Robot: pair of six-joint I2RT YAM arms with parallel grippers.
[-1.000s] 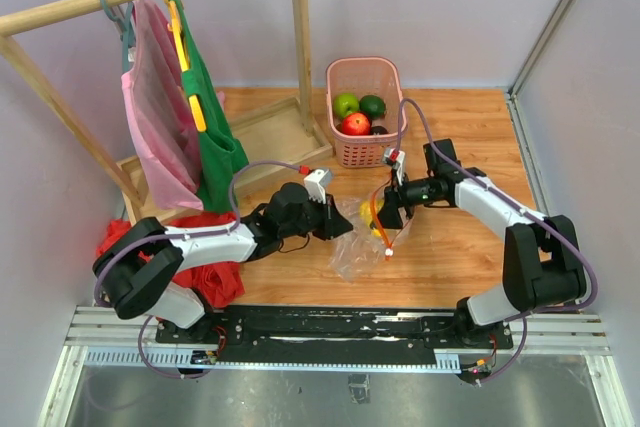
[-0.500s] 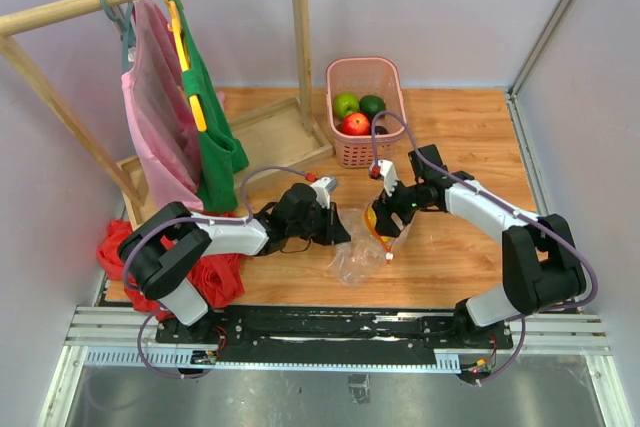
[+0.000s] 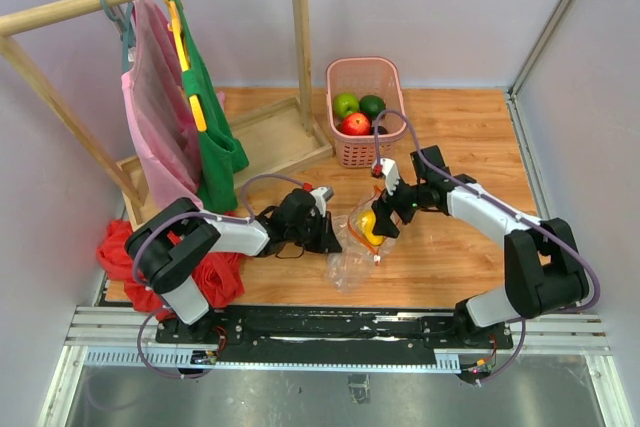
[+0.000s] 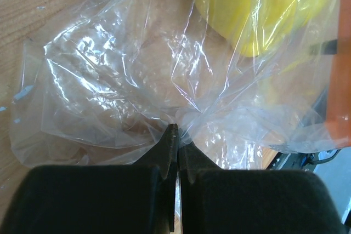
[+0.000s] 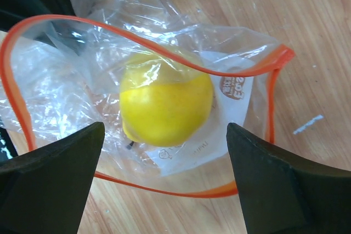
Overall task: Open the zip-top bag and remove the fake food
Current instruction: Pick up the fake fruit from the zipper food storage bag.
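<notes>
The clear zip-top bag (image 3: pixel 350 247) lies on the wooden table with its orange-red zip mouth (image 5: pixel 164 69) spread open. Inside it sits one piece of fake food, a glossy yellow fruit (image 5: pixel 164 108) (image 3: pixel 368 225) (image 4: pixel 258 4). My left gripper (image 4: pixel 178 135) (image 3: pixel 330 237) is shut, pinching a fold of the bag's plastic at its closed end. My right gripper (image 5: pixel 164 130) (image 3: pixel 385 217) hovers at the bag's mouth, open wide, its fingers (image 5: pixel 55 179) either side of the fruit and touching nothing.
A pink basket (image 3: pixel 390 72) at the back holds green, dark green and red fruit. A wooden rack (image 3: pixel 300 37) with pink and green garments stands at the left. A red cloth heap (image 3: pixel 205 277) lies by the left arm.
My right gripper's jaws have spread wider and it has come down slightly over the bag's mouth. The left arm has drawn in a little, still pinching the bag.
</notes>
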